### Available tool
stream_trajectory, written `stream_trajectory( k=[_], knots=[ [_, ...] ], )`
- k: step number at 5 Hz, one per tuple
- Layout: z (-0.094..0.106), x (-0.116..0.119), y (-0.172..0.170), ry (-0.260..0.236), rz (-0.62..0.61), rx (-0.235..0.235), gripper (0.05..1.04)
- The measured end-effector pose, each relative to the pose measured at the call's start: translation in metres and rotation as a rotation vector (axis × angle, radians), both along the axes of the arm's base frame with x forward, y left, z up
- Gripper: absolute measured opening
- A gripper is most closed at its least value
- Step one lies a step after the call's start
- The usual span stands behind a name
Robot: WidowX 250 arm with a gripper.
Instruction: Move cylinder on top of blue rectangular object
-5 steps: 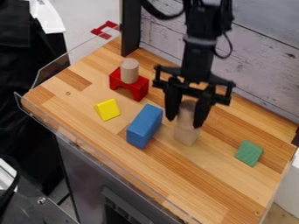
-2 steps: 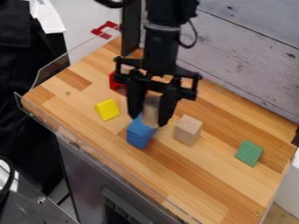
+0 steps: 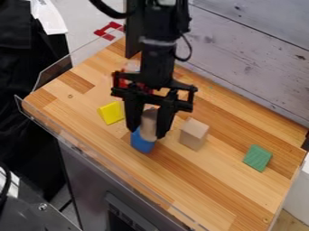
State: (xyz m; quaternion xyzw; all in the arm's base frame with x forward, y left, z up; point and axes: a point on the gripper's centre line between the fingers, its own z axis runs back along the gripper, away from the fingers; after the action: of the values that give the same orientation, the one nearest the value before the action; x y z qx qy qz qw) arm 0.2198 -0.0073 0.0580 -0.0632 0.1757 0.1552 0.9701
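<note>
Both sides of the tool (image 3: 145,134) are grasping the cylinder (image 3: 148,123), and good placing is requiring level, centred contact on the blue block (image 3: 142,144) before release.

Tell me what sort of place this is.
Likely a robotics lab or test bench: a black robot gripper hangs over a wood-topped counter with toy blocks, such as a yellow one and a green one.

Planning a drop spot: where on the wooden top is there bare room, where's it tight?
Bare: wooden top below the beige wooden block and green diamond-shaped block; left corner, left of the yellow wedge. Crowded: around the black hand, with blue rectangular block and red arch block close by.
</note>
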Motion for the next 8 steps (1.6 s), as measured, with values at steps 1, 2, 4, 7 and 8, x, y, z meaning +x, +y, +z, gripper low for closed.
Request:
stream_trajectory(
  k=[1, 2, 4, 7, 8],
  knots=[
    [-0.004, 0.003, 0.006, -0.002, 0.011, -0.014, 0.518],
    [-0.005, 0.004, 0.010, -0.005, 0.020, -0.015, 0.518],
    [-0.008, 0.008, 0.012, -0.001, 0.019, -0.019, 0.518],
    [-0.016, 0.020, 0.015, -0.017, 0.021, -0.024, 0.518],
    [-0.016, 0.024, 0.016, -0.022, 0.028, -0.025, 0.518]
  ],
)
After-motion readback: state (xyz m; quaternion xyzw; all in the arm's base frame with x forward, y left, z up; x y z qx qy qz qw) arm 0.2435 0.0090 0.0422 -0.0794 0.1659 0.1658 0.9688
